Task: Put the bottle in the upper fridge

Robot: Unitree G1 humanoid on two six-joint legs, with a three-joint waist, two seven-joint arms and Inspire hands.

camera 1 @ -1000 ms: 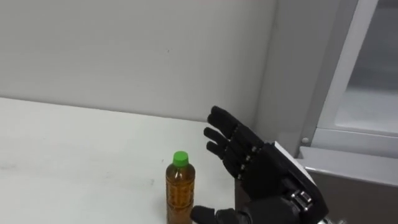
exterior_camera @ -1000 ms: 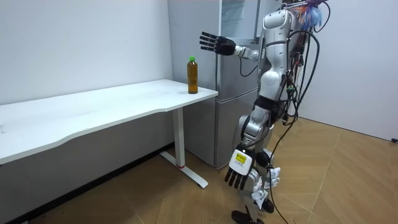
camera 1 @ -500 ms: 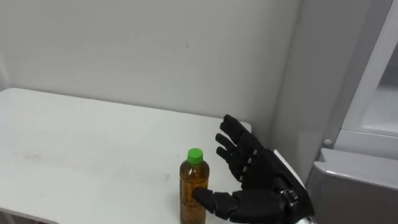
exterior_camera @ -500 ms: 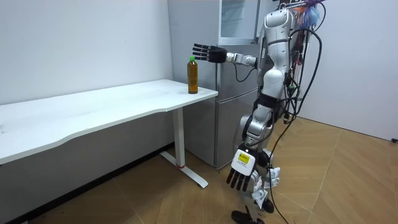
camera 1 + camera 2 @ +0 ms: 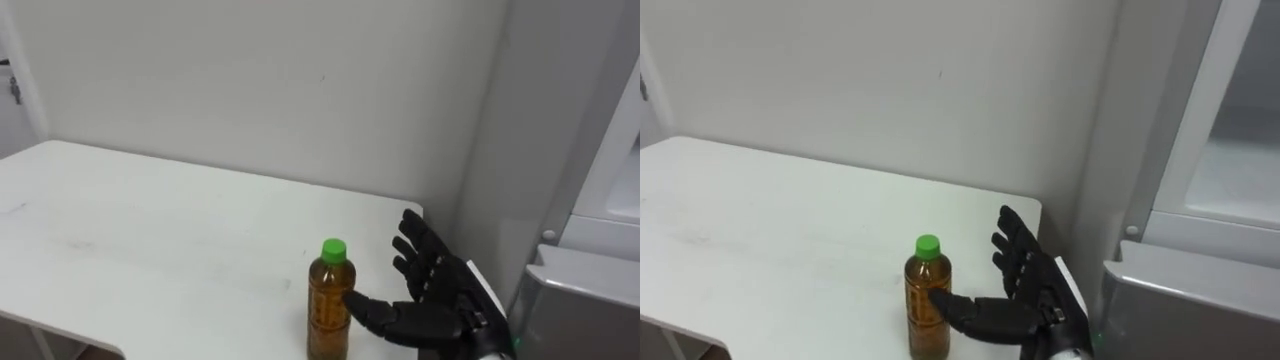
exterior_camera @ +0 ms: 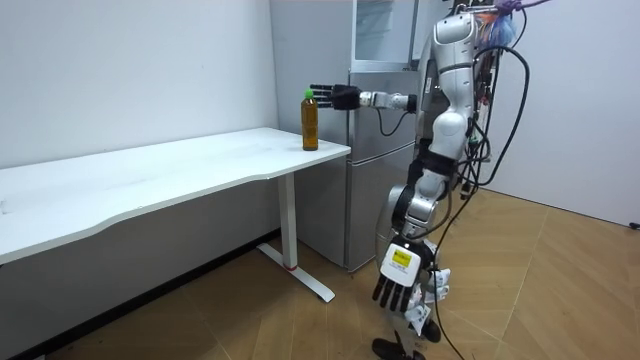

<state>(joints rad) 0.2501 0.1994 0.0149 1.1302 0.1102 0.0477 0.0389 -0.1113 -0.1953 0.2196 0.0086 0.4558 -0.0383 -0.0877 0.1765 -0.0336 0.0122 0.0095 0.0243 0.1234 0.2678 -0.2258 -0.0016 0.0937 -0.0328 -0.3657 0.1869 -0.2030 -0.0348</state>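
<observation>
A bottle (image 5: 328, 300) of amber liquid with a green cap stands upright near the right end of the white table (image 5: 150, 230). My right hand (image 5: 440, 295) is open just right of it at bottle height. The fingers are straight and the thumb reaches across the front of the bottle's body. I cannot tell whether the thumb touches it. In the room view the bottle (image 6: 310, 122) stands at the table's corner and my right hand (image 6: 335, 97) is stretched out to it. My left hand (image 6: 400, 285) hangs low by my leg with relaxed fingers.
The grey fridge (image 5: 590, 200) stands right of the table, close to my right arm. Its upper part (image 6: 385, 30) shows a pale interior behind a white frame. A plain wall runs behind the table. I stand on a wooden floor (image 6: 550, 300) beside the fridge.
My right hand has dropped from above cap height and moved left to the bottle's side, its thumb now across the bottle. The eye view has shifted left.
</observation>
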